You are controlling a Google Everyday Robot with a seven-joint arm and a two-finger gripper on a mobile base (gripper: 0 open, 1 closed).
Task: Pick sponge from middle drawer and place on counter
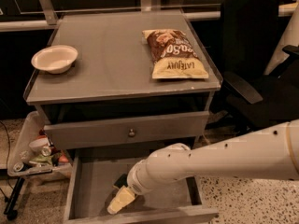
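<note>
The middle drawer (pixel 92 190) is pulled open low in the camera view, showing its flat grey floor. The sponge (pixel 120 181) shows only as a small dark patch on that floor, mostly covered by my arm. My gripper (pixel 119 201) is pale and points down and to the left inside the drawer, just in front of the sponge and near the drawer's front wall. The white arm reaches in from the right. The counter (pixel 112 64) is the broad grey top above.
A white bowl (pixel 54 58) sits on the counter's left side and a brown-and-yellow chip bag (pixel 174 54) on its right. A shut drawer front with a round knob (pixel 131 133) is above the open drawer. A black chair (pixel 261 78) stands at the right, a cluttered cart (pixel 32 155) at the left.
</note>
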